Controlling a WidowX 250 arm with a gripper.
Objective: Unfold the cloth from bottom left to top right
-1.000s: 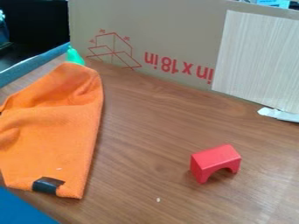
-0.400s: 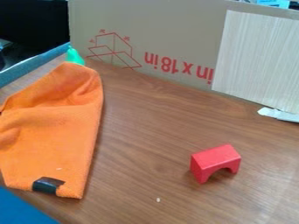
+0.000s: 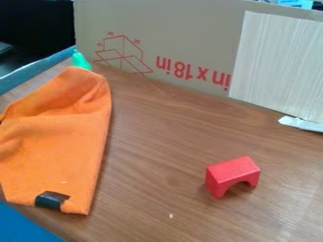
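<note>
One orange cloth [image 3: 56, 142] lies on the left side of the frame, partly folded and rumpled, with one black patch [image 3: 52, 200] at its lower end. How far open the gripper is, and whether it has hold of anything, I cannot tell. One red arch block [image 3: 232, 175] stands right of centre, low in the frame, well apart from the cloth. One green object [image 3: 80, 61] is just beyond the cloth's top end; whether they touch is unclear. One cardboard panel [image 3: 170, 33] walls off the back, with one pale panel [image 3: 277, 61] in front of it at upper right and one white strip [image 3: 301, 124] near that panel's foot. One white speck [image 3: 171, 215] lies at bottom centre. One blue-grey rim [image 3: 38, 68] borders the upper left, and one blue surface [image 3: 25, 227] fills the lower left corner, close to the cloth. Brown tabletop [image 3: 151, 165] stretches between cloth and block, reaching back to the cardboard; the cloth itself runs out past the frame's left edge.
</note>
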